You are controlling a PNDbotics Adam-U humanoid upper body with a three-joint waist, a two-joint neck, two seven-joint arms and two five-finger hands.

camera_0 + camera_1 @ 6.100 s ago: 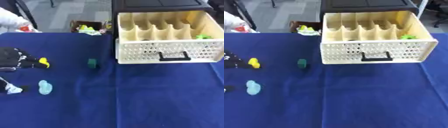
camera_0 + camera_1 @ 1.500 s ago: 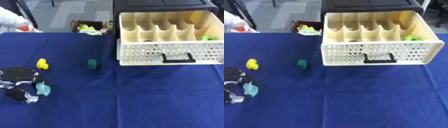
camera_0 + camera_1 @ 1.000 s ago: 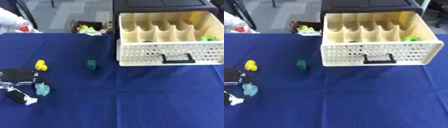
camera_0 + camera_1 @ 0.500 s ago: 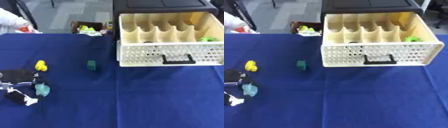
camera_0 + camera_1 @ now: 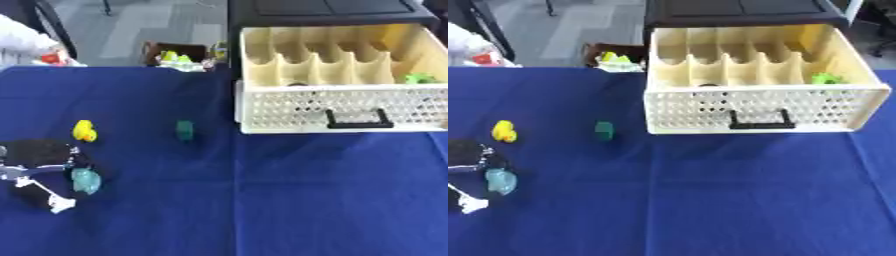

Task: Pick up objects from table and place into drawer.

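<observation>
I see my left hand (image 5: 39, 165) at the near left table edge, fingers at the pale teal object (image 5: 86, 180), though I cannot tell whether they close on it, with the drawer (image 5: 337, 107) open far right, well apart.

My black-and-silver left hand (image 5: 39, 167) is blurred and cut by the picture's left edge; I cannot tell whether my fingers close on the small pale teal object (image 5: 86, 180). A dark item (image 5: 296, 83) in the cream perforated drawer (image 5: 337, 107) sits half hidden behind the front wall.
</observation>
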